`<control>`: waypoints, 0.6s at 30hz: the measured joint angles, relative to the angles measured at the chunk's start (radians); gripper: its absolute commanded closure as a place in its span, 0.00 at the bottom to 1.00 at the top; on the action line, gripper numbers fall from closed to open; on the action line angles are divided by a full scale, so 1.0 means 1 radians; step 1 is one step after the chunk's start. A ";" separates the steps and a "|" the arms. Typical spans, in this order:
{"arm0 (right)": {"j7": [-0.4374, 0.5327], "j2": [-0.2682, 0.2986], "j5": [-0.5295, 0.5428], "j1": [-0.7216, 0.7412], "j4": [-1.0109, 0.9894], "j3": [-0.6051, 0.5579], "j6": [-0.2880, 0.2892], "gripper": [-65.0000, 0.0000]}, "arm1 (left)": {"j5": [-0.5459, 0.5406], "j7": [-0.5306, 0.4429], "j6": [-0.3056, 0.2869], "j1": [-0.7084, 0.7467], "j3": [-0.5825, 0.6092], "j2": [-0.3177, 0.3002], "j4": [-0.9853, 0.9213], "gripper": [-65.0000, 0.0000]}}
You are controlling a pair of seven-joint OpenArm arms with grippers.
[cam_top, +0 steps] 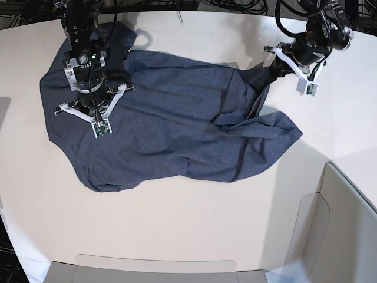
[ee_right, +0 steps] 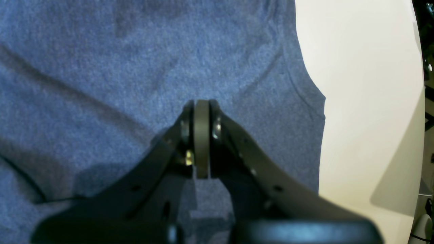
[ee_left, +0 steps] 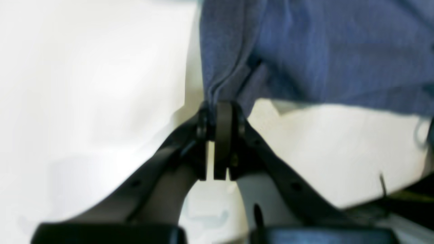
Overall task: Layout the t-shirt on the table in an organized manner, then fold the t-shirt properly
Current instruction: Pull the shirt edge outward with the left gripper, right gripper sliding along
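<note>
left gripper point(ee_left: 217, 112) pinched on bunched edge of t-shirt point(cam_top: 177, 130), lifting it | right gripper point(ee_right: 201, 108) jaws closed, empty, over shirt body | shirt spread rumpled on table point(cam_top: 194, 230), lettering not visible

You see black cables point(cam_top: 247, 6) tangled along the far edge. Grey translucent panels point(cam_top: 347, 218) stand at the near right corner, evenly lit.
</note>
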 measured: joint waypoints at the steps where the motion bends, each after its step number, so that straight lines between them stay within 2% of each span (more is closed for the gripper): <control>1: 0.000 0.000 0.000 0.000 0.000 0.000 0.000 1.00 | -0.002 -0.002 0.000 0.016 0.000 0.000 0.002 1.00; 8: 0.000 0.002 0.000 -0.004 -0.049 0.000 0.000 1.00 | -0.080 -0.005 0.000 0.115 -0.001 -0.001 0.002 1.00; 14: -0.003 0.001 0.000 0.003 -0.114 -0.002 -0.001 1.00 | -0.261 0.003 0.000 0.137 -0.148 -0.002 0.009 1.00; 18: -0.006 -0.017 0.004 0.060 -0.117 -0.009 0.002 1.00 | -0.298 0.011 0.003 0.135 -0.167 -0.006 0.009 1.00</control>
